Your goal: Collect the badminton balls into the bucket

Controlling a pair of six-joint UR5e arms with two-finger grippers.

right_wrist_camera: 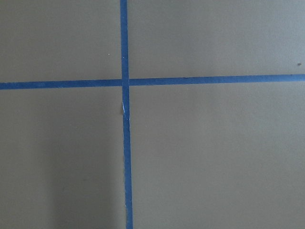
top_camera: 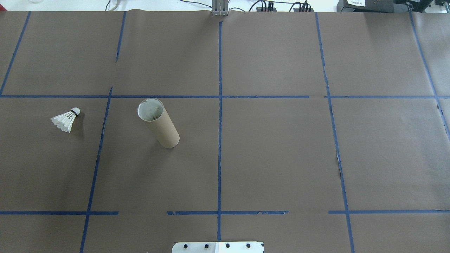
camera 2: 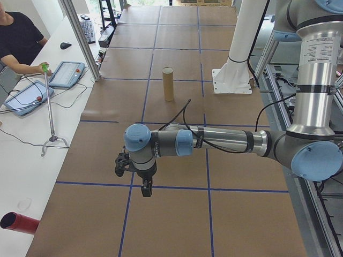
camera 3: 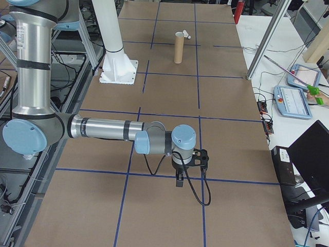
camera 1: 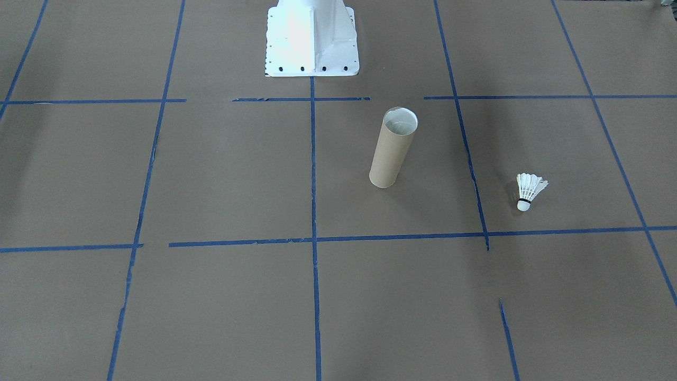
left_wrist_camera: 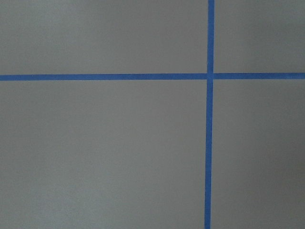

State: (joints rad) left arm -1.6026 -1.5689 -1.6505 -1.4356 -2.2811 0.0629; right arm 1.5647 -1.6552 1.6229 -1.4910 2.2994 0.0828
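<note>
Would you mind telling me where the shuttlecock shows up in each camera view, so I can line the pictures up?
Front-facing: shuttlecock right of centre, right of the cardboard tube.
Overhead: shuttlecock far left, left of the tube.
Exterior left: not visible; the near arm may be hiding it.
Exterior right: small and white, just beyond the tube's top.
Both wrist views: not in them.
Shared landmark: the upright tube.

Both arms are built of brushed silver tubes joined by grey housings with pale blue round end caps. A black cable loops along each forearm to a black gripper: the left gripper and the right gripper. The white base plate is flanged and carries a row of dark bolts.
</note>
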